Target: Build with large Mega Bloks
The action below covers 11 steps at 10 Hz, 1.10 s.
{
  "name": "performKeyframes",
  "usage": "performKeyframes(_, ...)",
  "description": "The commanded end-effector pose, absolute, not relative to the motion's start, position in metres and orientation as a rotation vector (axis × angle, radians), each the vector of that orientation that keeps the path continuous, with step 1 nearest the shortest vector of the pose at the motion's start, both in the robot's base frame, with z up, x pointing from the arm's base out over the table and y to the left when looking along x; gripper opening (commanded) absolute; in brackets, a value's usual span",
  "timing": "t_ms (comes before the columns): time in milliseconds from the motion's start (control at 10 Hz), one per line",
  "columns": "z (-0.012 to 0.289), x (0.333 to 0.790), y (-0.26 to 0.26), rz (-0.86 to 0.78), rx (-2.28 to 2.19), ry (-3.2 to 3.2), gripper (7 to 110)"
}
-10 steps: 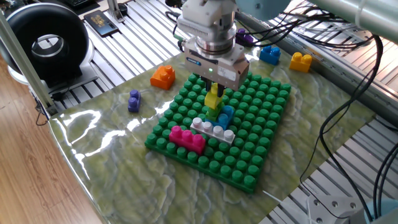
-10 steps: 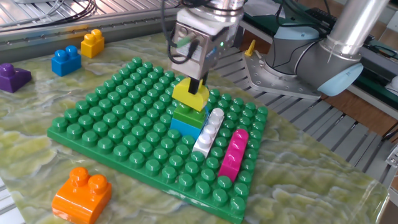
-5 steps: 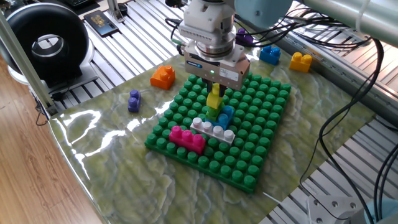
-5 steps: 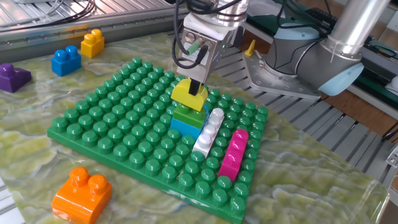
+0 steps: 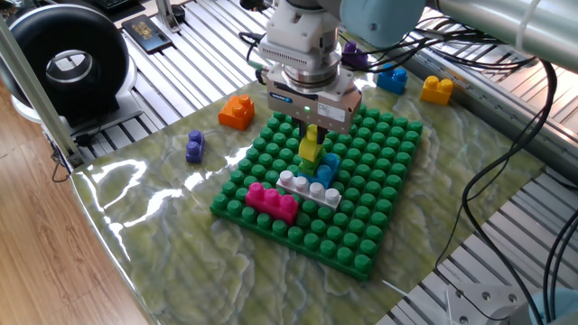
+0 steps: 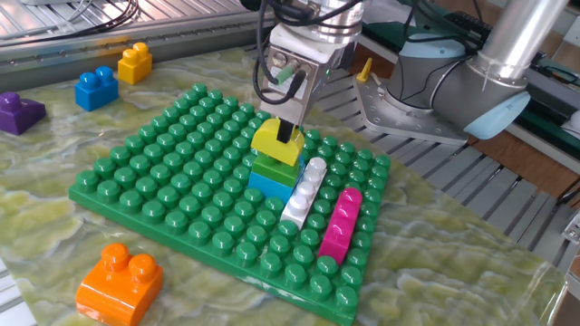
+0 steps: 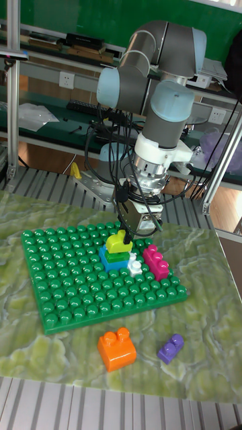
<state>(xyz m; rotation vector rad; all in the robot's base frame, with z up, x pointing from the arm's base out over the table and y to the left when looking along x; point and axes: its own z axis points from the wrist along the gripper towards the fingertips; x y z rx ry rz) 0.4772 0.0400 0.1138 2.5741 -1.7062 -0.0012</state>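
A stack stands mid-baseplate (image 6: 136,195): a yellow Mega Blok (image 6: 275,148) on a green one (image 6: 272,167) on a light blue one (image 6: 267,186). My gripper (image 6: 286,136) comes straight down on the stack and is shut on the yellow Mega Blok (image 5: 312,146), its dark fingers clasping the top. The yellow piece (image 7: 118,244) sits slightly tilted below the gripper (image 7: 126,234). A long white brick (image 6: 305,192) and a magenta brick (image 6: 340,222) lie on the plate beside the stack. The yellow brick's top stud shows between the gripper's fingers.
Loose bricks lie off the plate: an orange one (image 6: 120,281), a small purple one (image 5: 195,145), and a blue (image 6: 96,88), yellow (image 6: 135,62) and purple one (image 6: 18,110) at the mat's far edge. Cables and the arm's base (image 6: 426,100) stand behind the plate.
The gripper body has shifted slightly down and turned a little. The yellow brick has settled a touch lower on the green one. Nothing else moved.
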Motion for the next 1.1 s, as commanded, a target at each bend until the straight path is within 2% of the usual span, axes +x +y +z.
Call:
performKeyframes(0,0.11,0.463,0.045,-0.063,2.541,-1.713,7)
performKeyframes(1000,0.109,0.464,0.043,-0.059,2.598,-1.613,7)
